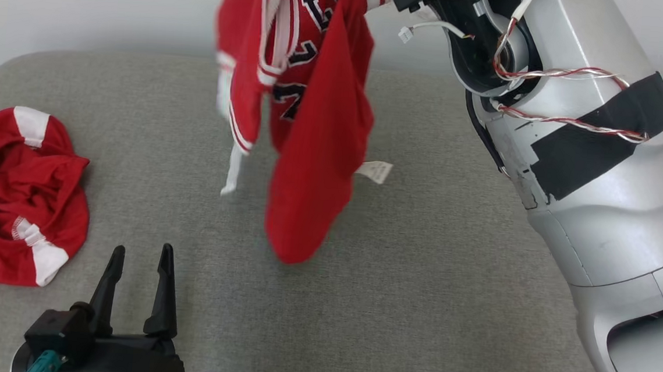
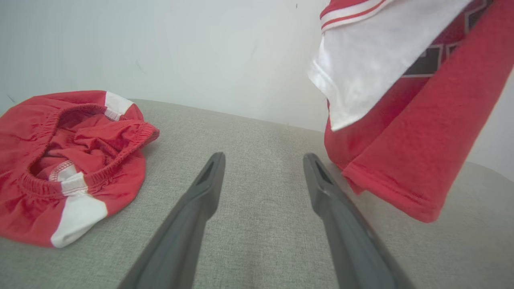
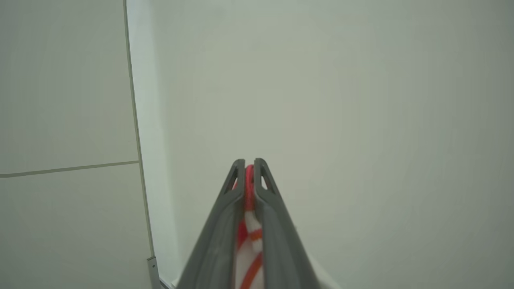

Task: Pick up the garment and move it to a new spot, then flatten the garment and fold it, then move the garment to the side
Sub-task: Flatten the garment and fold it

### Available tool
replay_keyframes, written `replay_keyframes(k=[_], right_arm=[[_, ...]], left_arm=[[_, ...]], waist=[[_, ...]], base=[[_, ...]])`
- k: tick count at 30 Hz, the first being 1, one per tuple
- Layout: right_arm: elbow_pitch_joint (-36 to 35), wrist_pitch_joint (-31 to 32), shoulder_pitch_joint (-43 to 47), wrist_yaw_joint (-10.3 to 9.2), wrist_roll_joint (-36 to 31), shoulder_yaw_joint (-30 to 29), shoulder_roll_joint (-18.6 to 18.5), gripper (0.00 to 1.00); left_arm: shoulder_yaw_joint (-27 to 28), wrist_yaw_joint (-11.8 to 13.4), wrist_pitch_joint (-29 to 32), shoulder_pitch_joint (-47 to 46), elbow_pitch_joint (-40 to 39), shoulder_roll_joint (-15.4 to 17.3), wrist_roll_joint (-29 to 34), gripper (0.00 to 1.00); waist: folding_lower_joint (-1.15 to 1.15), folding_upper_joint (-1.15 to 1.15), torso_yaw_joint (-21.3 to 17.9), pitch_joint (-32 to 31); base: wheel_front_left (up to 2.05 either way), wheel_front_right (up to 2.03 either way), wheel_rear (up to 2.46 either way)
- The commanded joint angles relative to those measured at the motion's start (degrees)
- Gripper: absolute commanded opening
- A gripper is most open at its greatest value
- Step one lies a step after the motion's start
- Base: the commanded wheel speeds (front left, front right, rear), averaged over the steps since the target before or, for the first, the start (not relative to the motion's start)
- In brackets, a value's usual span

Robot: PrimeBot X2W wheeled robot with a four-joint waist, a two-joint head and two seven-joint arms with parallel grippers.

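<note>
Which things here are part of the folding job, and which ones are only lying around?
Part of the job:
- red jersey, hanging from the shut right gripper
- left gripper, open, low over the surface
- grey padded surface, below the jersey

Only lying around:
- red shorts, crumpled at the left of the surface

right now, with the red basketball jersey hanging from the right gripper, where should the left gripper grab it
Take the lowest hemmed corner of the red basketball jersey, coming in from the robot's left with the open left gripper. That stitched edge hangs free over the grey padded surface, nearest the gripper, and pulling it would likely spread the cloth.
</note>
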Motion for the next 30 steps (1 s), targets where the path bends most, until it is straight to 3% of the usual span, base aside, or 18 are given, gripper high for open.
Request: replay_keyframes(k=[1,6,16,18,25,30], right_arm=[[0.7,-0.4,0.5,-0.14,0.3,0.0,0.0,0.0],[7.1,1.5,5.1,-0.15,-5.4,-2.8,-0.4,0.0],[20.4,-0.3,22.7,-0.15,-18.4,-16.0,-9.3,0.0],[22.6,-1.0,24.9,-0.15,-20.9,-18.2,-10.2,1.0],[28.0,0.6,28.1,-0.15,-30.5,-22.7,-10.7,1.0],[25.5,0.7,29.3,-0.15,-37.2,-23.7,-9.8,1.0]], left_arm=[[0.3,0.0,-0.1,-0.1,-0.1,0.0,-0.1,1.0],[0.7,0.0,-0.1,0.2,-0.4,0.0,-0.1,1.0],[0.1,-0.7,0.0,-0.5,0.4,0.0,0.3,1.0],[0.1,-0.5,0.0,-0.7,0.5,0.0,0.6,1.0],[-0.4,-0.4,0.0,-1.2,1.0,0.0,1.0,1.0],[-0.6,-0.7,0.0,-0.2,1.3,0.1,0.6,1.0]], waist=[[0.0,-0.01,-0.9,-0.1],[0.0,-0.01,-3.0,0.2],[0.0,-0.01,-5.0,1.1],[0.0,-0.01,-5.6,1.3],[0.0,-0.01,-6.4,0.9],[0.0,-0.01,-5.8,-0.4]], base=[[0.0,0.0,0.0],[0.0,0.0,0.0],[0.0,0.0,0.0],[0.0,0.0,0.0],[0.0,0.0,0.0],[0.0,0.0,0.0]])
